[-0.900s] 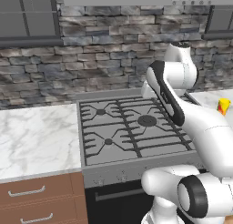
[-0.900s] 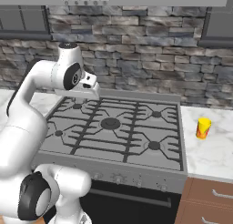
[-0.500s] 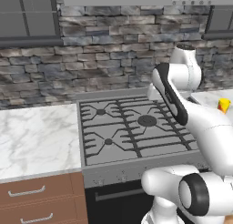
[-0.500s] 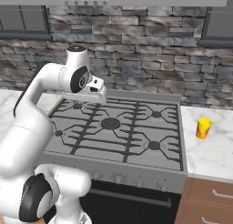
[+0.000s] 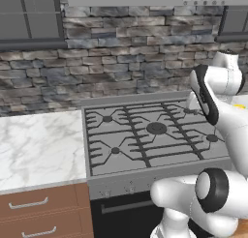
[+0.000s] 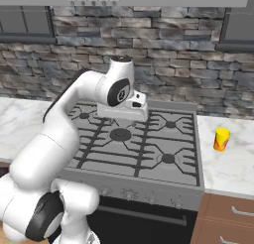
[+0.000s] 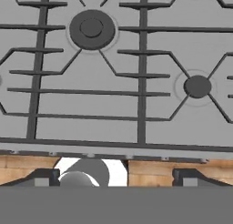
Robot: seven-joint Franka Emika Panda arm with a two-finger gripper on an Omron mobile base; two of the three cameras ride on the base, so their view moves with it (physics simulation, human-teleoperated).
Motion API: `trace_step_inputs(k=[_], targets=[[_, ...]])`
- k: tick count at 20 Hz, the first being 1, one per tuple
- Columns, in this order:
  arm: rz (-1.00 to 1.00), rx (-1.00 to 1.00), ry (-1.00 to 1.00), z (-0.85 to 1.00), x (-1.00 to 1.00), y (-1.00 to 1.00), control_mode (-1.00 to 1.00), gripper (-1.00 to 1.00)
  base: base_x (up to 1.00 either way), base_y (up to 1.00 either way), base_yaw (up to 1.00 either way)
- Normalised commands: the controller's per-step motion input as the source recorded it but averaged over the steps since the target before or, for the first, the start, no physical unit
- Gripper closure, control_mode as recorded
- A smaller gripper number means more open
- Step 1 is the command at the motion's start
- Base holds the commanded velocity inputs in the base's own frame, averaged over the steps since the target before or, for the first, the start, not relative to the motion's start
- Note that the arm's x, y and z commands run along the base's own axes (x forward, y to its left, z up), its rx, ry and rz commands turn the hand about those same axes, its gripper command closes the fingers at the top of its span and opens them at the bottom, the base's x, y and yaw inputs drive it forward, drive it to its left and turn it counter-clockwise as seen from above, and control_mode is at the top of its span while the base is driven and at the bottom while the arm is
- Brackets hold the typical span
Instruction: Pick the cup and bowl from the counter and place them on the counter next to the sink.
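The cup (image 6: 222, 140), a small yellow tumbler with a red-orange mark, stands upright on the white marble counter (image 6: 233, 163) just right of the stove. My gripper (image 6: 124, 113) hovers above the back middle of the stovetop, well to the left of the cup and apart from it. In the hand view its two dark fingertips (image 7: 43, 177) sit far apart, so the gripper (image 7: 116, 177) is open with nothing between them. The bowl and the sink are out of view.
The grey gas stovetop (image 6: 144, 144) with black grates lies below the hand, and its burners (image 7: 92, 28) show in the hand view. More marble counter (image 5: 38, 145) over brown drawers lies left of the stove. A stone wall (image 6: 163, 69) runs behind.
The arm has swung to the right, carrying the hand from the stove's back left corner to above its back middle, nearer the cup. The cup has not moved.
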Motion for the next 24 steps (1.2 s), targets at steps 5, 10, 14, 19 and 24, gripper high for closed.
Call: trace_step_inputs(k=[5, 10, 14, 19, 24], targets=[[0.01, -0.09, 0.13, 0.01, -0.01, -0.85, -1.0, -1.0, 0.0, 0.0, 0.0], [0.0, -0.1, 0.1, 0.05, 0.0, -0.71, -1.0, -1.0, 0.0, 0.0, 0.0], [0.03, -0.08, 0.01, 0.06, 0.0, -0.56, -1.0, -1.0, 0.0, 0.0, 0.0], [-0.03, -0.01, 0.0, 0.0, -0.05, -0.19, -1.0, -1.0, 0.0, 0.0, 0.0], [-0.13, 0.0, 0.0, -0.22, 0.2, -0.2, -1.0, -1.0, 0.0, 0.0, 0.0]])
